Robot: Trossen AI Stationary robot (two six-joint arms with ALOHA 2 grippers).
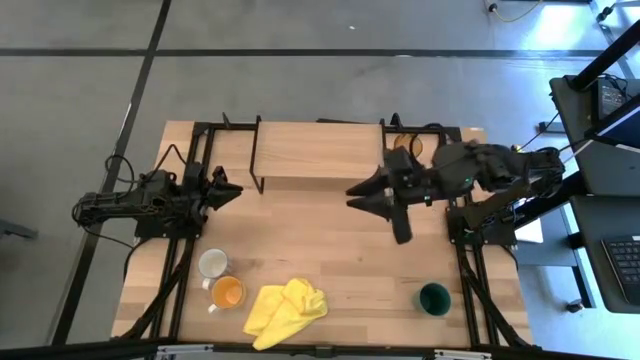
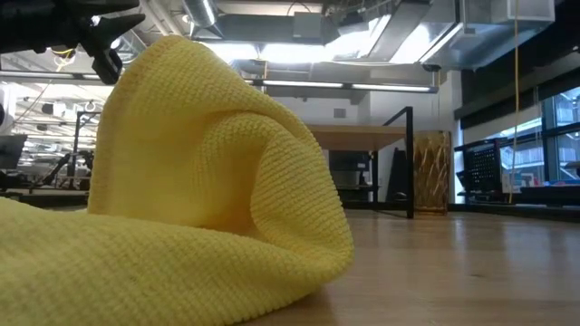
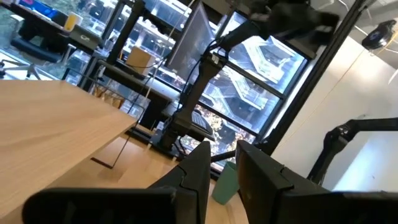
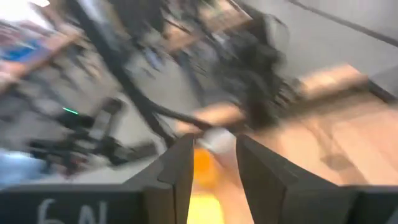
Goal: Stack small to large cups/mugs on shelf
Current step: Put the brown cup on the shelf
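Note:
The shelf [image 1: 315,150] stands at the table's far middle; it also shows in the low view [image 2: 362,138]. The amber tumbler [image 1: 408,143] stands on the table by the shelf's right end and shows in the low view [image 2: 432,172]. The white-grey mug [image 1: 212,262] and the orange mug [image 1: 228,292] stand at the near left. The dark green cup [image 1: 434,298] stands at the near right. My left gripper [image 1: 232,188] is open and empty left of the shelf. My right gripper [image 1: 358,195] is open and empty above the table's middle, just in front of the shelf.
A crumpled yellow cloth [image 1: 285,310] lies at the near edge between the mugs and the green cup, and it fills much of the left side of the low view [image 2: 181,208]. Bare wooden tabletop [image 1: 320,245] lies between the shelf and the cloth.

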